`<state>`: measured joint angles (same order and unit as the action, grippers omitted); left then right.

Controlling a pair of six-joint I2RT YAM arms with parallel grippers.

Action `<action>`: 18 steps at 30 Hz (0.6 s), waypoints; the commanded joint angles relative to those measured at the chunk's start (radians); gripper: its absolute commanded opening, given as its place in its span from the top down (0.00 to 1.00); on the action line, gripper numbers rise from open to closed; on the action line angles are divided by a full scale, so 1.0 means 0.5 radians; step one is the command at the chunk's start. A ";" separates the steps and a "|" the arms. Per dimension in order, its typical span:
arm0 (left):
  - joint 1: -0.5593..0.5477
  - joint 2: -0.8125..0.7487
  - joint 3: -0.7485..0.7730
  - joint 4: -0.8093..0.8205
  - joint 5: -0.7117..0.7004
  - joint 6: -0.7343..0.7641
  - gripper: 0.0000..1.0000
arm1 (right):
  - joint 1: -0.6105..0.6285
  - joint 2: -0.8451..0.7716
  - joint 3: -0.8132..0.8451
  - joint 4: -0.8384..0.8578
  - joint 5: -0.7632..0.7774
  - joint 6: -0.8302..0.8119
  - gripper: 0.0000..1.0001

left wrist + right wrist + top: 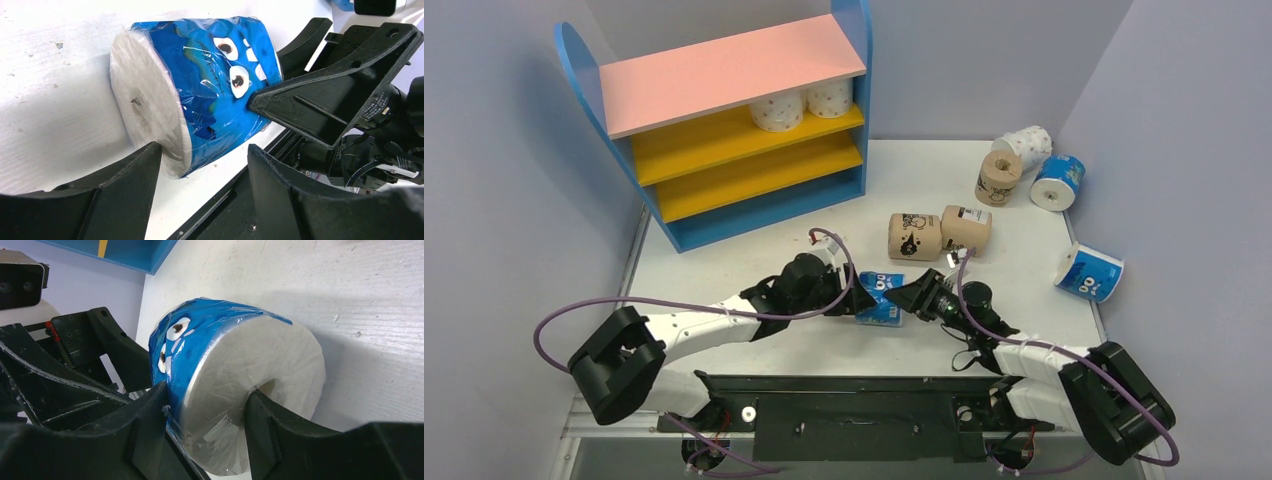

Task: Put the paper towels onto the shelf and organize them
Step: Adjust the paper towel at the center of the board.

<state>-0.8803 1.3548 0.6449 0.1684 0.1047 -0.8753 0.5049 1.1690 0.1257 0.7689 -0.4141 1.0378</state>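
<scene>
Shelf (724, 70): far left of the desk (1024, 300). Two white dotted rolls (776, 110) (829, 97) stand side by side at the right end of its upper yellow board. The lower boards look bare.

Left jaws (861, 300): low over the near centre of the desk, at the left end of the blue roll (881, 285).
- Left wrist view: jaws (202, 150) part open, straddling the lower rim of the roll (200, 85).
- One finger (145, 165) touches the flat white end.
- The other finger (270, 170) sits just beside the blue wrap, with a sliver of desk showing between. No clamp seen.

Blue roll: lies on its side on the desk, between the two grippers.

Right jaws (902, 298): at the right end of the same roll.
- Right wrist view: jaws (205, 400) drawn in on the roll wall (235, 365).
- One finger (145, 415) presses the wrapped side, the other (265, 420) sits at the hollow core.
- Left wrist view shows a right fingertip against the wrap.

Farther right, loose on the desk:
- Two tan printed rolls (914, 236) (966, 228), touching, just beyond the grippers.
- Far right cluster: a tan roll (998, 177), a white dotted roll (1027, 147) and a blue roll (1058, 181).
- One more blue roll (1089, 272) near the right edge, well apart from the cluster.
</scene>
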 commanded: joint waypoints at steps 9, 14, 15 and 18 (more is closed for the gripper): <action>0.069 -0.531 -0.037 -0.112 -0.117 0.073 0.36 | 0.027 -0.689 0.334 -1.026 0.108 -0.442 0.73; 0.161 -0.879 -0.068 -0.283 -0.240 0.116 0.34 | 0.097 -0.846 0.587 -1.675 0.350 -0.690 0.74; 0.189 -0.918 -0.071 -0.320 -0.262 0.134 0.33 | 0.125 -0.849 0.692 -1.758 0.402 -0.765 0.75; 0.236 -1.106 -0.073 -0.484 -0.387 0.189 0.32 | 0.365 -0.794 0.942 -2.166 0.757 -0.949 0.75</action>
<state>-0.7929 0.9016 0.6155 0.0322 0.0071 -0.8333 0.5751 0.7692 0.4286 -0.0731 -0.2436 0.7208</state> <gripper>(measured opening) 0.673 0.465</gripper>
